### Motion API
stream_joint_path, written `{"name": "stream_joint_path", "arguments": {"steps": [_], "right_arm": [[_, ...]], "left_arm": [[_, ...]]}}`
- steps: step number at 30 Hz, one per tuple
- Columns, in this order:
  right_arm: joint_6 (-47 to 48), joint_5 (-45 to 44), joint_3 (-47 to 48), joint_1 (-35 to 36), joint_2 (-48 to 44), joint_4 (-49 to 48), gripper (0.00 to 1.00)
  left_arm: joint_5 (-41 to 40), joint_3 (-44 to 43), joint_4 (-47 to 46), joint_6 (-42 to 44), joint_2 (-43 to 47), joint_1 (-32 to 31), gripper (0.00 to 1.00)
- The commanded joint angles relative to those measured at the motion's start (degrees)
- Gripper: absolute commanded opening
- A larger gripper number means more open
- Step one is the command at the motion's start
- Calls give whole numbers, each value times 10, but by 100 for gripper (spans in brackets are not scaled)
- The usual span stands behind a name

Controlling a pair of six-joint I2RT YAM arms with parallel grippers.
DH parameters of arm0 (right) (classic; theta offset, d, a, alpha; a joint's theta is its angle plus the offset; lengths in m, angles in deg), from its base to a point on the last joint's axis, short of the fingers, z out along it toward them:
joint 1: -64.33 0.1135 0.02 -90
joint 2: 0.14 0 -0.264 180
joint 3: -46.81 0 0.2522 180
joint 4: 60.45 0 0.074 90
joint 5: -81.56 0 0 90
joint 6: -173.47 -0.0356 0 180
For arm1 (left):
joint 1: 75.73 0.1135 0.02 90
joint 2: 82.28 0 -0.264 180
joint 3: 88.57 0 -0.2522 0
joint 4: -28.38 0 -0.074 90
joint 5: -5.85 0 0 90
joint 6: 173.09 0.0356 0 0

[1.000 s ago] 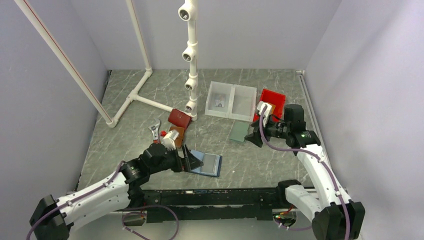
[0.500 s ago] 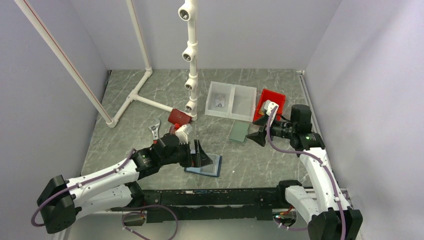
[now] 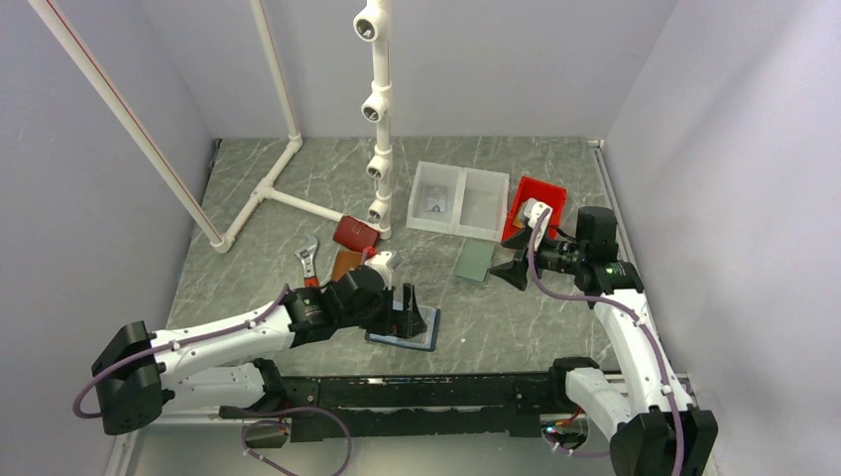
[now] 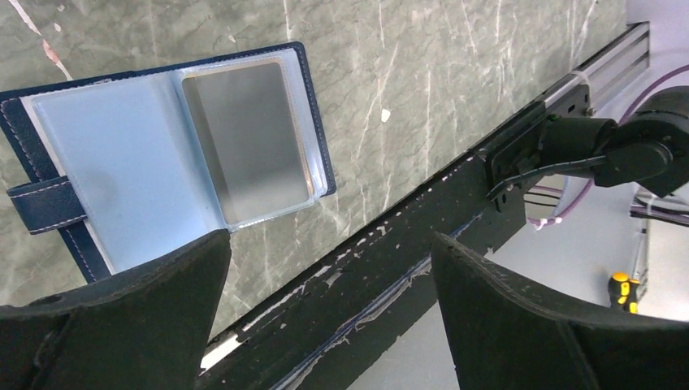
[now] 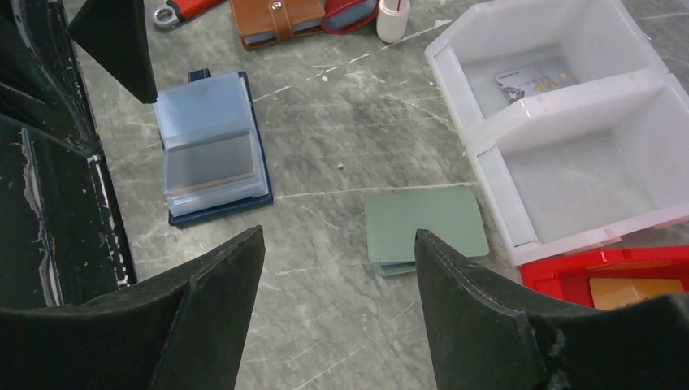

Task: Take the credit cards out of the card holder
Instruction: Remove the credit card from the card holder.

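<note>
Lying open on table (image 3: pixel 248 258) near front edge, card holder (image 4: pixel 171 154) beneath left gripper (image 4: pixel 329 240), jaws spread wide, empty. Right gripper (image 5: pixel 340 236), jaws apart, empty, above green wallet (image 5: pixel 424 227). One card (image 5: pixel 528 80) in white bin (image 5: pixel 561 101).

grey marbled table (image 3: pixel 496 317), pale lilac walls (image 3: pixel 516 59)

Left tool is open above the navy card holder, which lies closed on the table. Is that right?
One thing is wrong: the card holder lies open, not closed, with its light blue inside facing up, as the left wrist view shows. The left tool is indeed open above it.
</note>
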Motion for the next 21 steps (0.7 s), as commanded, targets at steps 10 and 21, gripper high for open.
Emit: {"name": "stream_joint_path", "arguments": {"steps": [10,21], "right_arm": [[24,20,8,-3,7,4,71],[28,25,12,-3,15,10,71]], "left_arm": [[-80,-21,7,-1,-28,-28,98],[-123,-66,60,-57,-94,-42,99]]}}
